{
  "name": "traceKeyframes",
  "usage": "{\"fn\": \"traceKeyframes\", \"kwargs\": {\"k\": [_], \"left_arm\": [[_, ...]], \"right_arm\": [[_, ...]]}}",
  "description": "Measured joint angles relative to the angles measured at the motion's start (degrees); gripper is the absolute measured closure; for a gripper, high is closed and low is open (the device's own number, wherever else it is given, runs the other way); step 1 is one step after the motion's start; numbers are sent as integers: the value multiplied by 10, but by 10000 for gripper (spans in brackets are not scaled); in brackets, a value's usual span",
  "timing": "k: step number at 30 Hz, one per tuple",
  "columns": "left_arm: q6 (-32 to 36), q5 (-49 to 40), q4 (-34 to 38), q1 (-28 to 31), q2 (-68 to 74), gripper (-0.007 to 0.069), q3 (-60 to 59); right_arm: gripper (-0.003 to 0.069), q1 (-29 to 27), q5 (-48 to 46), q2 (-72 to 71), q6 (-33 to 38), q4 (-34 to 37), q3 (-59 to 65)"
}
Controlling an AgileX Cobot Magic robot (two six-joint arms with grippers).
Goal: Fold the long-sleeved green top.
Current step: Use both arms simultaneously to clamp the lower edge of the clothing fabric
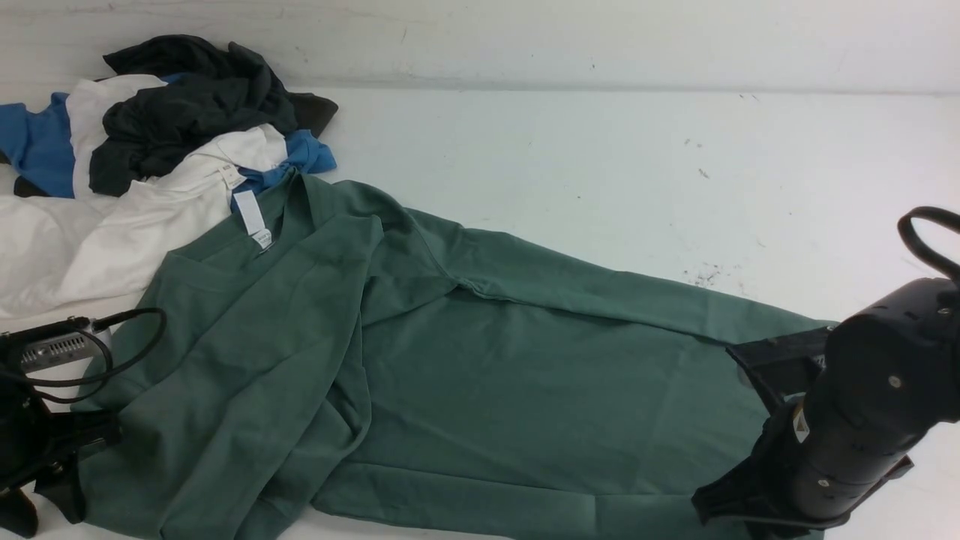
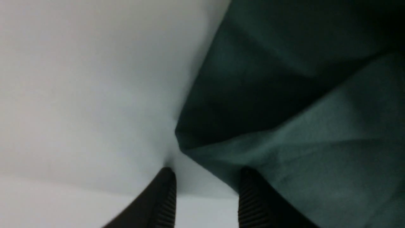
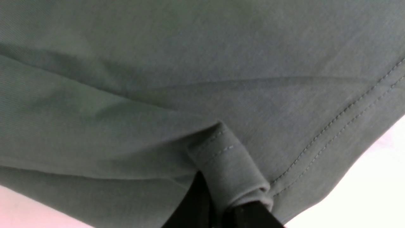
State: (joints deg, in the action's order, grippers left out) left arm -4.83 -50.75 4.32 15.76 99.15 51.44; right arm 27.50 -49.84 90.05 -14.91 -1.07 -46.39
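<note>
On table (image 1: 600, 150) | green jersey top (image 1: 487, 375) | right tool (image 3: 221, 209) clamps rolled hem (image 3: 227, 164) | left tool (image 2: 207, 177) parted, empty

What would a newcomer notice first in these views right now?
The green long-sleeved top sprawls rumpled across the table, white neck tag toward the far left. The right tool is clamped on a rolled bit of its stitched hem, while the left tool stands open at its near-left edge. A pile of blue, white and black clothes sits far left.
</note>
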Motion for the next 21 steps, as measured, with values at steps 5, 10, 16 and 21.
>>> {"fn": "traceKeyframes", "kwargs": {"k": [5, 10, 16, 21], "left_arm": [[0, 6, 6, 0, 0, 412, 0], [3, 16, 10, 0, 0, 506, 0], [17, 8, 14, 0, -14, 626, 0], [38, -13, 16, 0, -86, 627, 0]], "right_arm": [[637, 0, 0, 0, 0, 0, 0], [637, 0, 0, 0, 0, 0, 0], [637, 0, -23, -1, 7, 11, 0], [637, 2, -60, -31, 33, 23, 3]]}}
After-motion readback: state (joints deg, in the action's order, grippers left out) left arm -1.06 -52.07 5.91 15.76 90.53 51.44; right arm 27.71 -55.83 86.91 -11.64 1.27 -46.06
